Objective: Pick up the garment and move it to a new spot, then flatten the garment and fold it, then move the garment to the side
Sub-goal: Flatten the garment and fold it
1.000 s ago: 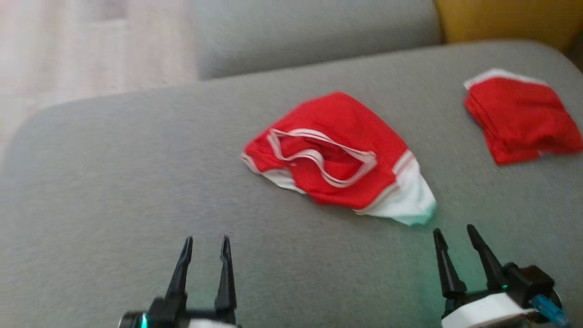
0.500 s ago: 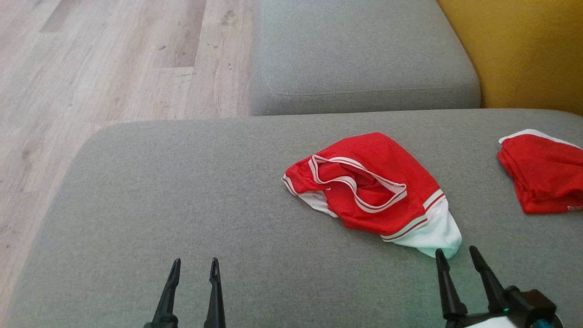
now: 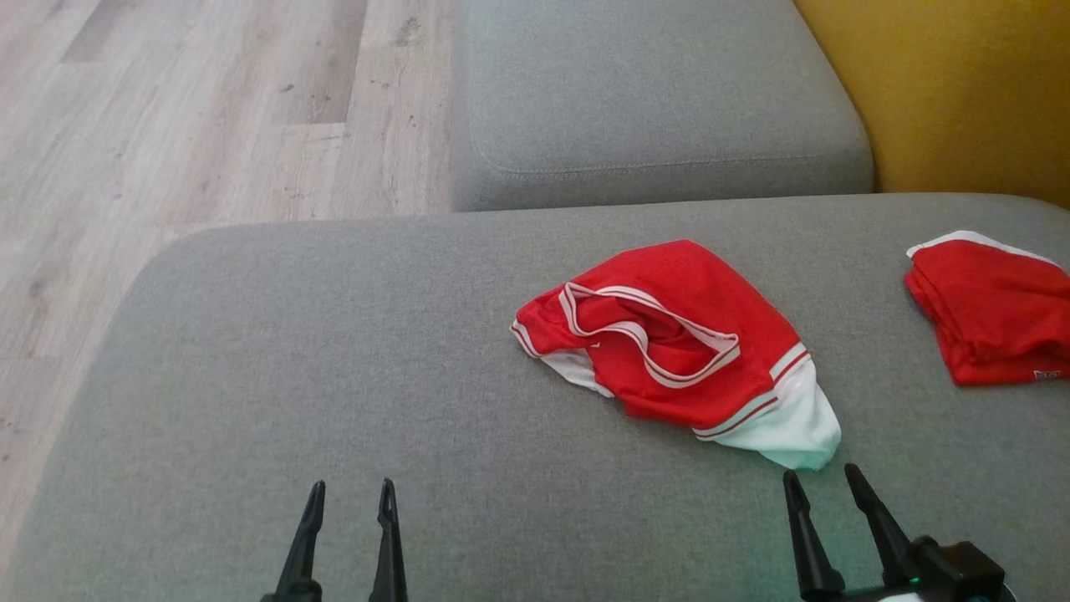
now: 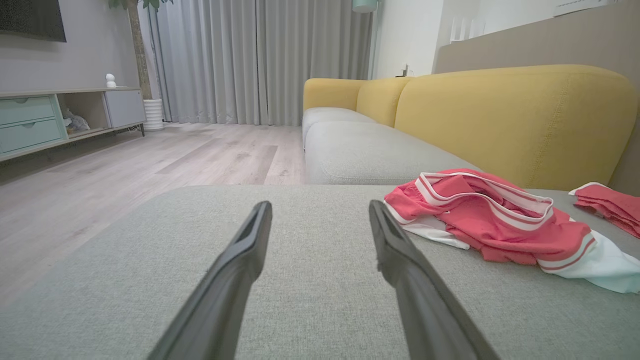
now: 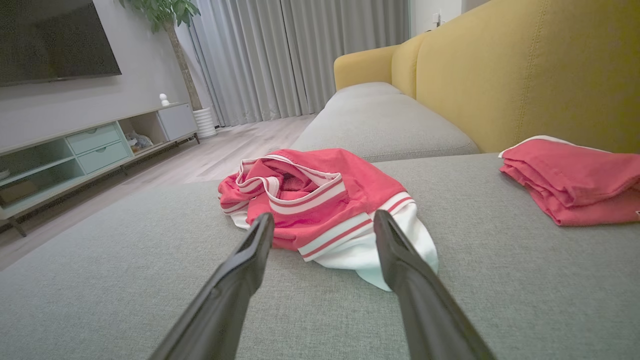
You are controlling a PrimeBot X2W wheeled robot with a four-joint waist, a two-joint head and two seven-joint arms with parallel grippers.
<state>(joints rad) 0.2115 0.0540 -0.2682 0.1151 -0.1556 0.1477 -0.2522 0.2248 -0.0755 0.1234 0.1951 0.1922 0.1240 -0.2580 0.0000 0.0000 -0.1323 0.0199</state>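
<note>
We see the garment as thin, soft red cloth with white trim, matt. The seat cushion under it is coarse grey woven fabric, the far-right backrest a yellow weave. Our left hand and right hand look like smooth dark plastic. The far-left floor is pale matt wood

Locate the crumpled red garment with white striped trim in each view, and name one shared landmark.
Head view: crumpled red garment lies right of centre on the grey cushion.
Left wrist view: at the right, beyond the left gripper.
Right wrist view: centre, just past the right gripper.
Shared landmark: the folded red cloth, right of it in every view.
</note>
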